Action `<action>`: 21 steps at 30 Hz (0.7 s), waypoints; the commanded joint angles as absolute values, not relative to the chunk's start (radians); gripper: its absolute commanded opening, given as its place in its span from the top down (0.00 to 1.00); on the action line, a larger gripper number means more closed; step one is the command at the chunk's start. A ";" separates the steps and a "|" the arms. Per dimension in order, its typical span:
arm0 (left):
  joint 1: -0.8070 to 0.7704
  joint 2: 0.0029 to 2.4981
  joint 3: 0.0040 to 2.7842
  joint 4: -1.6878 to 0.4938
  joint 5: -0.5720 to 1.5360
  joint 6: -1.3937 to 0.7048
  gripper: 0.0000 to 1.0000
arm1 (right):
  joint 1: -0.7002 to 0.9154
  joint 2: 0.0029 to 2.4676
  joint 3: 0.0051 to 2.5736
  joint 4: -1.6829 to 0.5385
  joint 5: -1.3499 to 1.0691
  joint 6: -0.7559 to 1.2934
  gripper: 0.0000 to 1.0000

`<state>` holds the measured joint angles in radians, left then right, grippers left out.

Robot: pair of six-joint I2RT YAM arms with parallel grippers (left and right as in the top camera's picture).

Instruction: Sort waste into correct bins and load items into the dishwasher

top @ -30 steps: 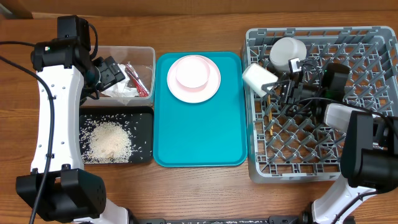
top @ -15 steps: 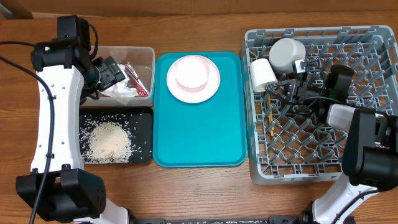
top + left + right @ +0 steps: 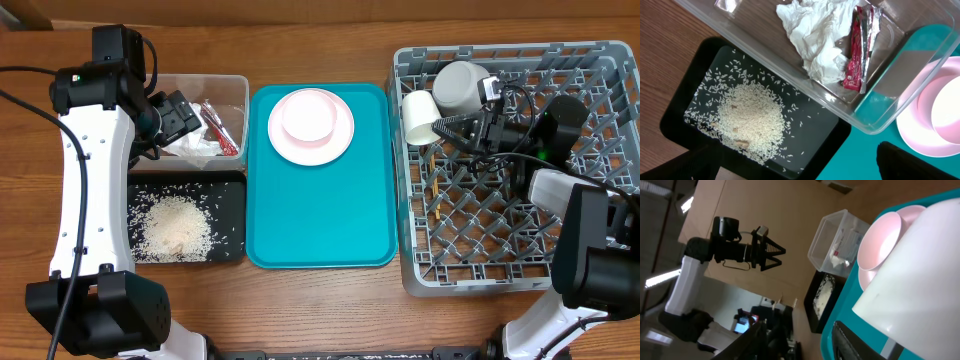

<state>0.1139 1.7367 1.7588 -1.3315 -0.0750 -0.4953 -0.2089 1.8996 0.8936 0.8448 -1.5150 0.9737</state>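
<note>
My right gripper (image 3: 448, 128) stands open inside the grey dish rack (image 3: 500, 250), just right of the small white cup (image 3: 420, 118), which lies near the rack's left wall. The grey bowl (image 3: 460, 88) sits behind the cup. The chopsticks (image 3: 436, 192) lie on the lattice. In the right wrist view the cup (image 3: 920, 270) fills the right side, above the gripper (image 3: 805, 340). My left gripper (image 3: 180, 115) hangs wide open over the clear tub (image 3: 240, 85), which holds the tissue (image 3: 815, 35) and the red wrapper (image 3: 857, 55). Rice (image 3: 750, 117) lies in the black tray (image 3: 835, 135).
The teal tray (image 3: 320, 210) lies between the bins and the rack. It carries the pink plate (image 3: 343, 135) with the pink bowl (image 3: 310, 115) on it. The rack's peg rows and cables surround the right arm.
The right gripper has opened, let go of the white cup and drawn back to the right. The cup now rests by the rack's left wall. The left arm has not moved.
</note>
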 commanded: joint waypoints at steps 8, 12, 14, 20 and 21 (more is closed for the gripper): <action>0.117 1.734 1.781 -1.331 -0.078 -0.494 0.00 | -0.223 1.874 0.890 0.852 -1.557 1.098 0.57; 0.117 1.734 1.781 -1.331 -0.078 -0.494 0.00 | -0.237 1.874 0.890 0.852 -1.569 1.101 0.57; 0.117 1.734 1.781 -1.331 -0.078 -0.494 0.00 | -0.243 1.874 0.890 0.852 -1.569 1.100 0.57; 0.117 1.734 1.781 -1.331 -0.078 -0.494 0.00 | -0.253 1.874 0.889 0.852 -1.570 1.092 0.56; 0.118 1.734 1.781 -1.331 -0.078 -0.494 0.00 | -0.253 1.874 0.889 0.854 -1.569 1.093 0.56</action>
